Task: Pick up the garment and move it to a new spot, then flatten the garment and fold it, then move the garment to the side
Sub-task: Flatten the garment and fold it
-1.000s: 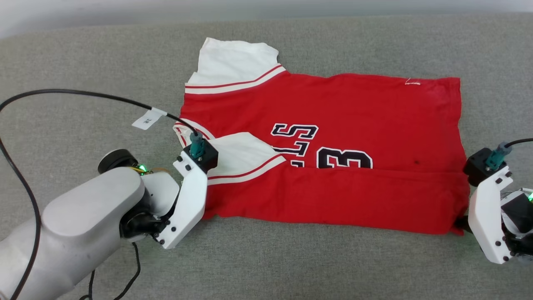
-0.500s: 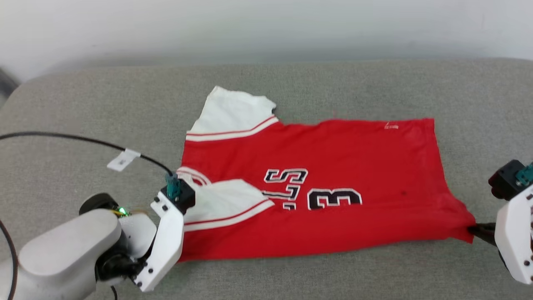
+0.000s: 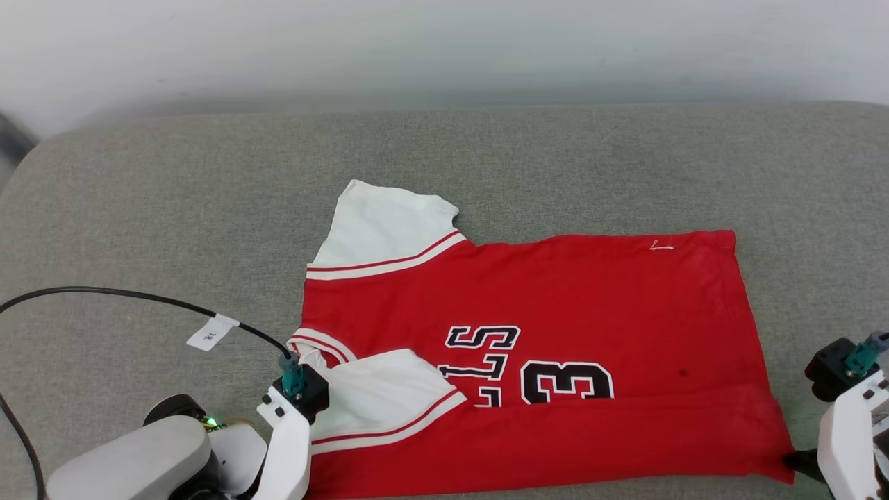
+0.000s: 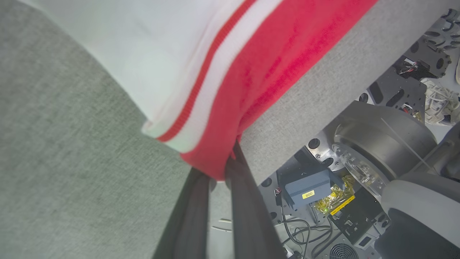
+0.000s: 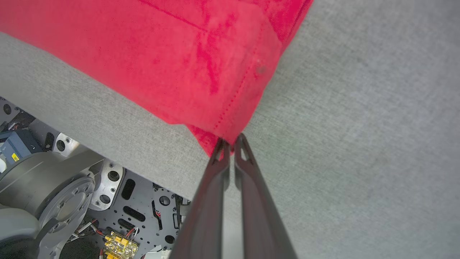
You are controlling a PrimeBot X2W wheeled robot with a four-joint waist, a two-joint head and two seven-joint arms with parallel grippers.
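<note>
The garment [image 3: 555,305], a red jersey with white sleeves and a black "3", lies spread on the grey padded surface [image 3: 486,160], its near strip folded over. In the left wrist view my left gripper [image 4: 219,172] is shut on the garment's [image 4: 273,64] red near corner, beside the striped sleeve trim. In the right wrist view my right gripper [image 5: 230,142] is shut on the garment's [image 5: 179,54] stitched hem corner. That right gripper [image 3: 799,460] also pokes in at the jersey's lower right corner in the head view. The left arm's white wrist [image 3: 288,444] covers its fingers there.
Both held corners sit close to the surface's near edge [image 4: 305,108]. Below that edge stand the robot's base and wiring [image 4: 377,144]. A black cable with a white tag [image 3: 212,333] arcs over the left side. A pale wall [image 3: 444,42] backs the surface.
The head camera has tilted up, so the whole picture sits lower now. My right gripper has shut on the garment's near right corner. The left gripper's hold is unchanged.
</note>
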